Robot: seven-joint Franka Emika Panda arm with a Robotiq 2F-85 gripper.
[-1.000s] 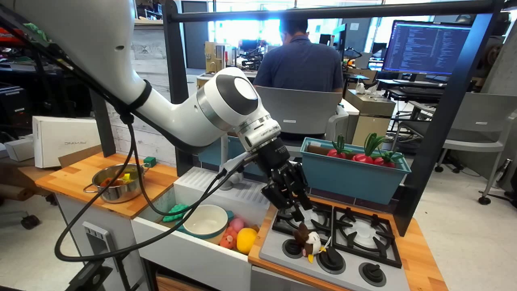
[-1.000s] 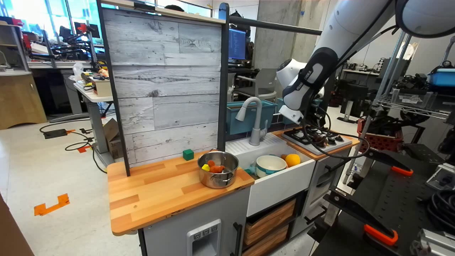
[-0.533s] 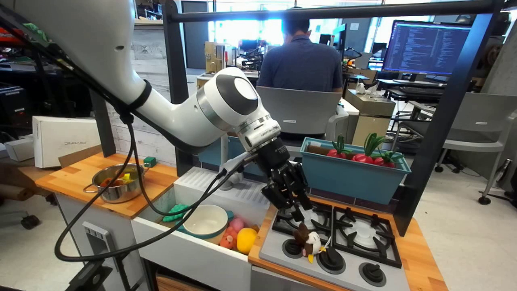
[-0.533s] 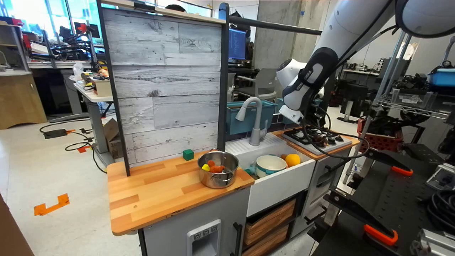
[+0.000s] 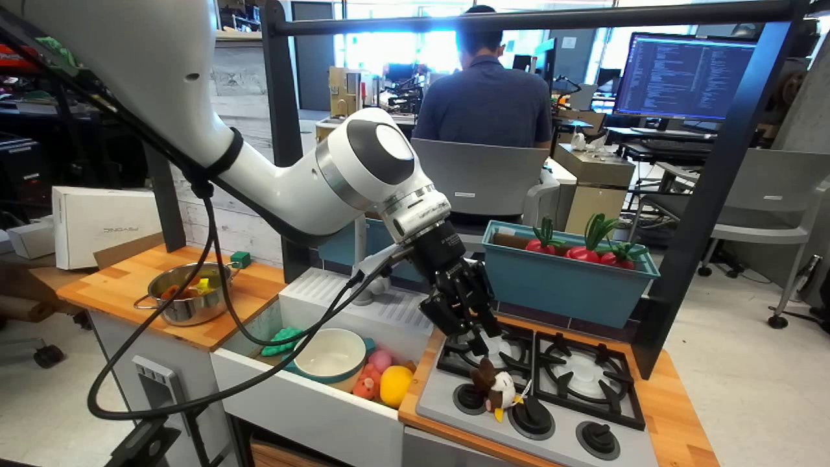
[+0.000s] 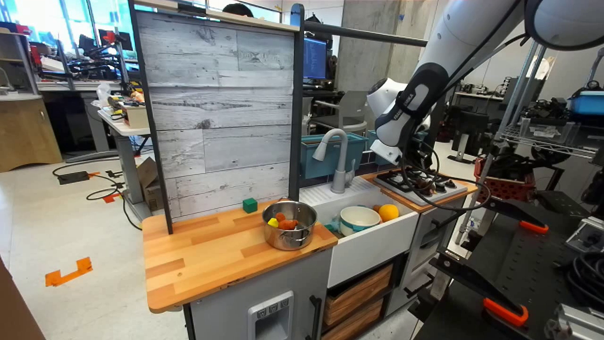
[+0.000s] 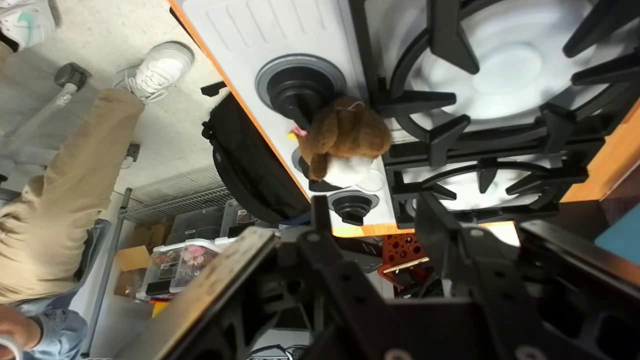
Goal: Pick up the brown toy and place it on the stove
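The brown toy point(image 5: 497, 385), a small dark-brown and white plush with yellow bits, lies on the front panel of the stove point(image 5: 444, 399) among the black knobs. In the wrist view the toy point(image 7: 352, 131) lies beyond the fingertips, next to the grates of the stove point(image 7: 270, 30). My gripper point(image 5: 485, 337) is just above and behind the toy, over the near-left burner, apart from it. In the wrist view the gripper point(image 7: 372, 205) is open with nothing between its fingers. In an exterior view the stove point(image 6: 453, 191) is partly behind the arm's cable, and the fingertips are hard to make out.
A blue planter point(image 5: 564, 285) with red radishes stands behind the stove. The white sink point(image 5: 305, 412) beside it holds a white pot point(image 5: 331, 353) and round fruits. A metal bowl point(image 6: 290, 236) and green block point(image 6: 250, 205) stand on the wooden counter. A cable point(image 5: 94, 389) loops from the arm.
My arm, the gripper and the toy show no visible movement. Only the seated person in the background has shifted slightly to the right.
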